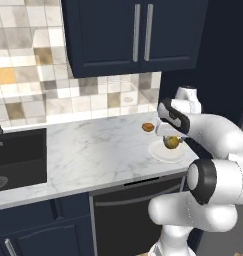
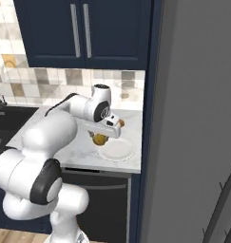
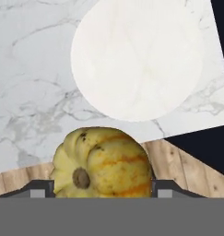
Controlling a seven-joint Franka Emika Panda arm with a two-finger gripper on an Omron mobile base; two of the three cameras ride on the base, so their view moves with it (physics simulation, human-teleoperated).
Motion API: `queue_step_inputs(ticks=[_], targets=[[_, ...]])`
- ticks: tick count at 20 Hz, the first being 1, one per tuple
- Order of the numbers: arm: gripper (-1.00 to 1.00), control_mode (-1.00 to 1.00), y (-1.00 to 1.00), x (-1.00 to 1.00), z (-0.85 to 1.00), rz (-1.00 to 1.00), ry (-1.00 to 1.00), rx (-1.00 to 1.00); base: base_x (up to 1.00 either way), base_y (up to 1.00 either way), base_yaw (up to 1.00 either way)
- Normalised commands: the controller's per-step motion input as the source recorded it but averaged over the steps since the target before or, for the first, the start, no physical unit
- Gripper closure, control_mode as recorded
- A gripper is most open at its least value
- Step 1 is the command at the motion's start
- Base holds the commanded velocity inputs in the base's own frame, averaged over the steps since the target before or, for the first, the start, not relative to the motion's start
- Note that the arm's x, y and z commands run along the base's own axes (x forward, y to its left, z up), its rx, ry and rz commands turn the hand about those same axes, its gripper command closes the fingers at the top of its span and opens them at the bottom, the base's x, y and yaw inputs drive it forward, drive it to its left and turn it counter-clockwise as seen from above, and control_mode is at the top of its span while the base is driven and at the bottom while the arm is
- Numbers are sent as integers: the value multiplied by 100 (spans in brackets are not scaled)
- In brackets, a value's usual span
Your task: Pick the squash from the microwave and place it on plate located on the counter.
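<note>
While the gripper is clamped on the squash, a finger tip pressing each flank in the hand view, the squash hangs in the air above the counter, not yet set down. The one relation that counts: the plate lies ahead of the squash along the gripper's line of sight, and the squash sits over the counter edge, not over the plate centre. In the left base view the squash appears over the far part of the plate; in the right base view it hangs at the plate's left rim. So my read is that it is at the plate's rim, and the drop likely needs a short carry toward the plate middle, then a lowering.

The squash is roughly round and ribbed, with its stem scar facing the camera, so it has no real long axis; it may roll once freed. A small brown item lies on the counter just behind the plate, apart from it. No brand, label or readable writing anywhere.
</note>
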Motion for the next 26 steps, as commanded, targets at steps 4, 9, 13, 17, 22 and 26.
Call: queue_step_inputs(ticks=[4, 9, 13, 17, 22, 26], targets=[[100, -100, -18, 76, -69, -3, 5, 0, 0, 0, 0], [100, -100, -17, 69, -76, -2, 2, 0, 0, 0, 0], [100, -100, -26, 62, -51, 0, 3, 0, 0, 0, 0], [100, -100, -22, 35, -21, 0, 9, 0, 0, 0, 0], [100, -100, 0, 3, 0, 0, 1, 0, 0, 0, 0], [-100, -100, 0, 0, 0, 0, 0, 0, 0, 0, 0]])
